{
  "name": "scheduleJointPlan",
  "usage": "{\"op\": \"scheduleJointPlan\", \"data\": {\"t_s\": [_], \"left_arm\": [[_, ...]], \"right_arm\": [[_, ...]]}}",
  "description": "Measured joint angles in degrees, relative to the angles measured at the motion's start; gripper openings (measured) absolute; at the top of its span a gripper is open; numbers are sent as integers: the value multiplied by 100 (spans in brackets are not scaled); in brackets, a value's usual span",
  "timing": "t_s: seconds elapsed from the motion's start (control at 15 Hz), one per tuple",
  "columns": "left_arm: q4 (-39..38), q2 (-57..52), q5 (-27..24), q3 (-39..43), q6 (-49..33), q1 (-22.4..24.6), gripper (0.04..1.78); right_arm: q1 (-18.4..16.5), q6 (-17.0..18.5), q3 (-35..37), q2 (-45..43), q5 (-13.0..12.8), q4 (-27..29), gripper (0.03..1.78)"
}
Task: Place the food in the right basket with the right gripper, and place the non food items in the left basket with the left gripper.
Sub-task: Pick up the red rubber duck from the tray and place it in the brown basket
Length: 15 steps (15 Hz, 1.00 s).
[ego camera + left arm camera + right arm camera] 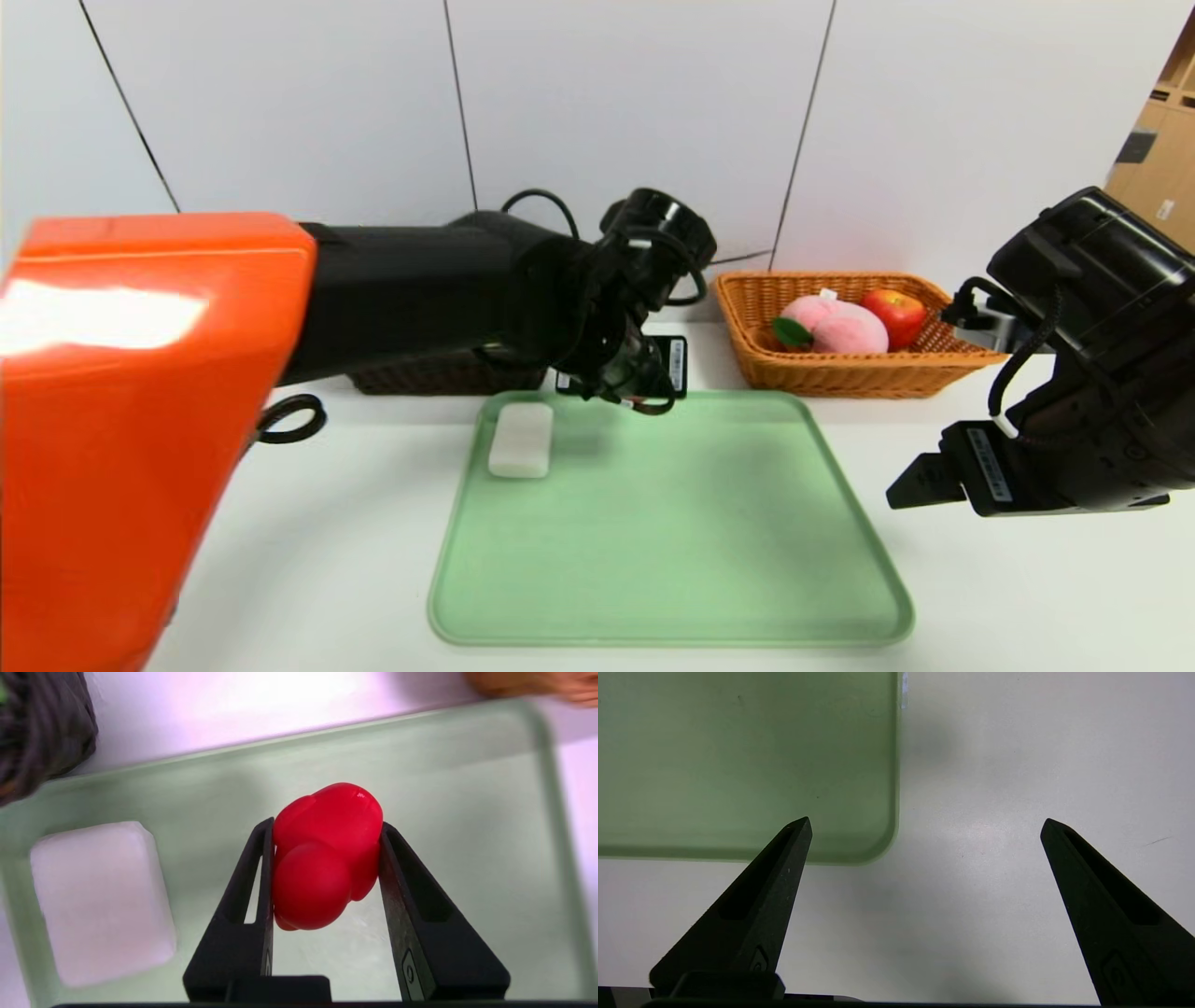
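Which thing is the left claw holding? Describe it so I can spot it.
Find the green tray. At its far edge the left claw is shut on a small glossy red lumpy fruit. The white block beside it is pale and flat.

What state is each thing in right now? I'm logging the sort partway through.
left gripper: shut on the red fruit, above the tray
red fruit: held between the left jaws
right gripper: open, empty, over the table beside the tray
white block: lying on the tray
green tray: flat on the table
orange basket: holds peach and apple
plush peach: in the orange basket
apple: in the orange basket
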Motion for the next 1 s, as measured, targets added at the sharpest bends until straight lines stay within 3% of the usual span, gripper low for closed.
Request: {"op": "scheduleJointPlan", "data": {"t_s": [0.27,0.53,0.8,1.0], "left_arm": [[124,-918,-72,20,-121,243,68],[290,-1342,-48,41,63,1312,68],[224,-1085,-50,50,488,2442,67],[28,-727,-56,45,605,2837,67]], "right_arm": [[-9,0,2,0,-4,-5,170],[-11,7,-9,-1,-4,-55,170],[-9,7,-9,-1,-37,-132,170],[-26,-6,-17,-17,-78,-1025,170]]}}
